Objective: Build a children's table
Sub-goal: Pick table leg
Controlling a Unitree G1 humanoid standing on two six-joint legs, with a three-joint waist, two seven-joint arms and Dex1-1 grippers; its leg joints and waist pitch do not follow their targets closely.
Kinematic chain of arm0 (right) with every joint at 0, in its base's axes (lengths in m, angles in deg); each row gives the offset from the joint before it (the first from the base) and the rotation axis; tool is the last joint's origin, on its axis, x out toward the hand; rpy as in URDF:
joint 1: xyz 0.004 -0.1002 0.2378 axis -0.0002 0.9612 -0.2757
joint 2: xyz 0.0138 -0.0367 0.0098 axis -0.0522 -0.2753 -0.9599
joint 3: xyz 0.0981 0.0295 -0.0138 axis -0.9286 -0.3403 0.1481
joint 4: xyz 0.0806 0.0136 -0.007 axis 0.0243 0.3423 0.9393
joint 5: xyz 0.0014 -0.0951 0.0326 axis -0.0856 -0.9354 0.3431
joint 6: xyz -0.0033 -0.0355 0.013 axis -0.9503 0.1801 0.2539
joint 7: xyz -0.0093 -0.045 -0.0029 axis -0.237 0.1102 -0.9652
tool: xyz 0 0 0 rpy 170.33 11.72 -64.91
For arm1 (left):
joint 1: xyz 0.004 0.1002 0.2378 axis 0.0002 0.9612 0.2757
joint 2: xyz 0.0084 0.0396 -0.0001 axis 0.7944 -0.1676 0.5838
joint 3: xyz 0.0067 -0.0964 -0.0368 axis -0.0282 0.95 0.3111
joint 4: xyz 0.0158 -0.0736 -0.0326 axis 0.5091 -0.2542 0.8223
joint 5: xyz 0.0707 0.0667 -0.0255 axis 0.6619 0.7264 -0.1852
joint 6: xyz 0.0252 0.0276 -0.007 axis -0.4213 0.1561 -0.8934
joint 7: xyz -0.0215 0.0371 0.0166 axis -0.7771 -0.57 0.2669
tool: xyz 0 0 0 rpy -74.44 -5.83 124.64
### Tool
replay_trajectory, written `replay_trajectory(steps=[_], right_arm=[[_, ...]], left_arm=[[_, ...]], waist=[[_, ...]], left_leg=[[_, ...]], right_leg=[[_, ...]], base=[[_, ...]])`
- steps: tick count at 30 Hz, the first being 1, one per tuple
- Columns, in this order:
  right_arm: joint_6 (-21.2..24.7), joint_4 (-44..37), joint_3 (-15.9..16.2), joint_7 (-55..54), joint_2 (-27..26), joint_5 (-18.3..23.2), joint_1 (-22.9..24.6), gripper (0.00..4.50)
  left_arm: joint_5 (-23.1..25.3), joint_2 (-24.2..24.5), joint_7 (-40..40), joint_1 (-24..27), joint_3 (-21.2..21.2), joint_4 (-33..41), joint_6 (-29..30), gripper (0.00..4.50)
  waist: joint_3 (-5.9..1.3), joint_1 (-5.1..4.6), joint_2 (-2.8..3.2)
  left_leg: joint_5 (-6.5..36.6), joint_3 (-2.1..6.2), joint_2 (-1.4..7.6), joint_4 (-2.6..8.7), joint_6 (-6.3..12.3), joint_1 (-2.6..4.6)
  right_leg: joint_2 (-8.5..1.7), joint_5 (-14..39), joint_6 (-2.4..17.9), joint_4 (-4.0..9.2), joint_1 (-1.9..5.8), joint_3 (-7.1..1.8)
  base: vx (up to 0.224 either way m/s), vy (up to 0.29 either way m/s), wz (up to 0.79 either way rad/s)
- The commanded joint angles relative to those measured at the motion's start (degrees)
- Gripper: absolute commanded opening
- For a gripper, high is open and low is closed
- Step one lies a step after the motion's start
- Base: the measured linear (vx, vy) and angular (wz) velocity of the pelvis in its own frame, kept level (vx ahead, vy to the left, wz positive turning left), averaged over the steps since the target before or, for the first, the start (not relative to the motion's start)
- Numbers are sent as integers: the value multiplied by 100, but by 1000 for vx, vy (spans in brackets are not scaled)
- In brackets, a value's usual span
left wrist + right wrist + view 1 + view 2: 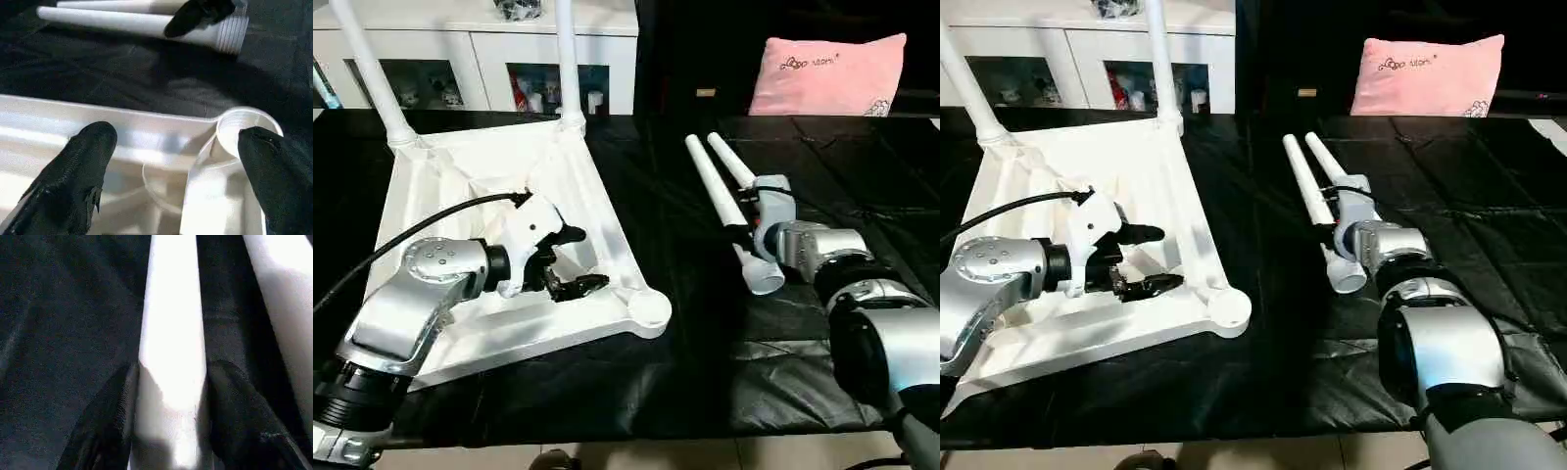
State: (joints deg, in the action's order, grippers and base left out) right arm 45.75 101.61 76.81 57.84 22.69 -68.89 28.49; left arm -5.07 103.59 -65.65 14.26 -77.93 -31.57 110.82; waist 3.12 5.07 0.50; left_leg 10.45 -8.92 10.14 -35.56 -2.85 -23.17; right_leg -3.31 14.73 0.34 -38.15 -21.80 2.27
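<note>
Now the right gripper [168, 406] has its two black fingers [105, 421] pressed against either side of one long white tapered plastic tube leg [722, 206], which lies flat on the black cloth-covered table [705, 372]; the hold looks closed on it. A second white tube leg [732, 162] lies just beside the gripped one, on the gripper's outer side and nearly parallel. That closeness is the chief risk: as the held leg lifts, a finger or the leg itself may nudge the neighbour and roll it across the cloth. The grip sits near the wide, ribbed end, so the long narrow end may droop or swing and slip between the fingers.

Well apart, the left gripper [576, 262] hangs with its fingers spread wide and empty over the ribbed underside of the white rectangular plastic tabletop [460, 323], beside the open round corner socket [244, 128]. Should it remain there, it stands in the way of bringing the leg to that socket. Two legs already stand upright in the far sockets. Beyond the table, a white glass-door cabinet [460, 59] and a pink cushion [827, 73] are clear of the work.
</note>
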Motion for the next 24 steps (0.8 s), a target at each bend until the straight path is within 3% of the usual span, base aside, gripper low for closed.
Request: replay_trajectory(steps=[1, 2, 3, 6, 7, 11, 13, 17, 18, 19, 24], right_arm=[[-350, -180, -240, 221, 62, 289, -157, 182], [-352, -276, -391, 340, 46, 466, -187, 182], [-342, -325, -474, 403, 36, 564, -203, 182], [-329, -645, -685, 942, 0, 904, -175, 182], [-232, -1133, -820, 1505, -39, 1225, -24, 182], [-7, -2291, -1021, 2375, -158, 1881, 452, 181], [459, -3181, -1127, 2776, -244, 2445, 878, 181], [1100, -4499, -1055, 3328, -312, 3174, 1588, 180], [1128, -4553, -1048, 3346, -313, 3199, 1618, 180], [1495, -5239, -962, 3577, -336, 3527, 1997, 180], [1952, -6117, -833, 3667, -350, 3925, 2442, 180]], left_arm=[[12, -157, 292, -174, 123, -111, 113, 450], [-31, -306, 425, -202, 186, -142, 121, 450], [-56, -382, 488, -216, 216, -157, 123, 450], [-120, -670, 744, -286, 307, -208, 136, 450], [-336, -999, 1011, -448, 537, -303, 284, 450], [-1011, -1630, 1423, -813, 1125, -479, 662, 450], [-1359, -1971, 1618, -1064, 1393, -577, 707, 450], [-1853, -2544, 2036, -1495, 1818, -842, 914, 450], [-1880, -2569, 2046, -1512, 1834, -851, 931, 450], [-2225, -2886, 2178, -1722, 2030, -957, 1157, 450], [-2592, -3225, 2449, -2035, 2235, -1117, 1323, 450]], waist=[[-450, -13, 93], [-455, -11, 119], [-455, -6, 94], [-462, 1, 96], [-462, -3, 97], [-472, 48, 80], [-480, 114, 48], [-461, 152, 34], [-461, 152, 34], [-465, 207, 26], [-440, 190, 9]], left_leg=[[338, 9, 239, 338, -5, 140], [323, 13, 238, 330, 9, 141], [301, 12, 238, 328, 61, 141], [266, 21, 254, 325, 195, 140], [240, 9, 245, 312, 258, 135], [174, 8, 266, 294, 447, 135], [53, 26, 273, 295, 565, 133], [136, 18, 261, 306, 538, 134], [136, 18, 261, 306, 538, 134], [116, 28, 267, 303, 549, 150], [196, 47, 262, 335, 491, 129]], right_leg=[[-402, -1288, 1675, 328, 279, -201], [-406, -1333, 1684, 319, 282, -200], [-403, -1389, 1697, 329, 293, -202], [-404, -1434, 1747, 321, 293, -189], [-394, -1520, 1773, 316, 304, -191], [-406, -1771, 1812, 309, 317, -188], [-410, -1882, 1802, 314, 339, -188], [-417, -1389, 1765, 368, 322, -195], [-417, -1389, 1765, 368, 322, -195], [-429, -1363, 1731, 386, 320, -197], [-457, -1010, 1656, 434, 320, -205]], base=[[0, 0, 0], [0, 0, 0], [0, 0, 0], [0, 0, 0], [0, 0, 0], [0, 0, 0], [0, 0, 0], [0, 0, 0], [0, 0, 0], [0, 0, 0], [0, 0, 0]])
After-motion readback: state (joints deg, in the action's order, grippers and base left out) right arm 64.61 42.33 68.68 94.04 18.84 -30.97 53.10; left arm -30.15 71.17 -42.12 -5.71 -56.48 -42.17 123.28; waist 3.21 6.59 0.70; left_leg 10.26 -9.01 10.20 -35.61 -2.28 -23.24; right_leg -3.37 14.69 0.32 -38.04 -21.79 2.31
